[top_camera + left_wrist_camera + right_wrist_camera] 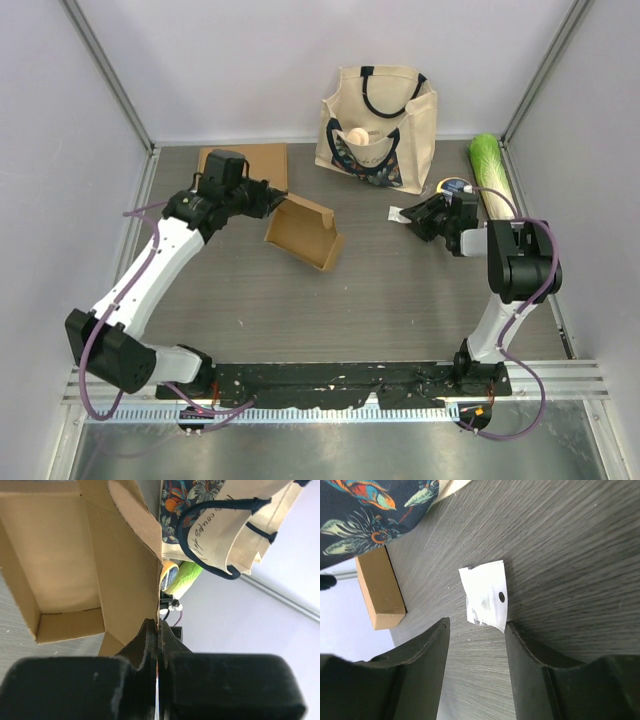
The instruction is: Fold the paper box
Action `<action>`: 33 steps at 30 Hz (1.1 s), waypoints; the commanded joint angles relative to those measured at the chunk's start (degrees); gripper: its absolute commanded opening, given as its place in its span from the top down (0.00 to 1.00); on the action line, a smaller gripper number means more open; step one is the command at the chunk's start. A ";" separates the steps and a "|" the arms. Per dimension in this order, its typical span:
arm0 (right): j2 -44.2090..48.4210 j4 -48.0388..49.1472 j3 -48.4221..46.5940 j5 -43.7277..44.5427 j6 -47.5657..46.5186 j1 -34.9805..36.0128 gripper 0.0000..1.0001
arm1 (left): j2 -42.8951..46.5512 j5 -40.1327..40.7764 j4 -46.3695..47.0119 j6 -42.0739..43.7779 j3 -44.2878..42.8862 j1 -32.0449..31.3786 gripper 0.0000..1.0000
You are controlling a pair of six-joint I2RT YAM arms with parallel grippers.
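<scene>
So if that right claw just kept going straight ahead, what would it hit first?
Most likely the small white packet, lying on the table just ahead of the open right gripper. The paper box sits further on and off to one side.

On my gray table (380, 300): 1 canvas tote bag (385, 125) stands at the back, 1 green cabbage (490, 170) lies by the right wall, 1 white packet (485, 599) lies flat.

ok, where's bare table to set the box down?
Biggest bare patch: table centre and near side, in front of the paper box. Smaller gap between box and white packet. Crowded along the far edge: flat cardboard, tote bag, cabbage.
</scene>
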State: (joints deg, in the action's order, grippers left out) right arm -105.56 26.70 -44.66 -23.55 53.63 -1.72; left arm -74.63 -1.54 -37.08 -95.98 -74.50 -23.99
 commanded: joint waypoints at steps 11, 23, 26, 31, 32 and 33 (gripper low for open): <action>-7.12 16.28 3.88 5.97 8.95 0.31 0.75 | -3.84 10.94 -14.82 -12.39 -4.48 -1.32 1.00; 5.61 8.29 8.87 4.48 -1.24 3.91 0.99 | -15.01 14.27 -23.04 -11.33 -15.85 -1.32 1.00; 13.07 5.39 13.18 3.52 -3.26 6.45 0.99 | -19.14 15.33 -23.39 -10.89 -18.39 -0.97 1.00; 26.15 -1.99 17.15 1.84 -7.74 13.46 0.99 | -24.77 16.04 -23.65 -10.54 -21.74 -0.80 1.00; 28.11 -3.22 17.33 3.41 -8.53 15.93 0.99 | -25.38 16.04 -23.65 -10.28 -22.09 -0.80 1.00; 30.30 -5.75 17.16 4.21 -9.58 17.87 0.99 | -26.09 15.78 -23.83 -10.10 -22.53 -0.62 1.00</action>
State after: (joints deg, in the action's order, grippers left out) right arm -83.42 27.16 -28.05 -20.12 49.63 9.74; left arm -99.18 11.66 -59.42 -106.08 -93.67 -25.04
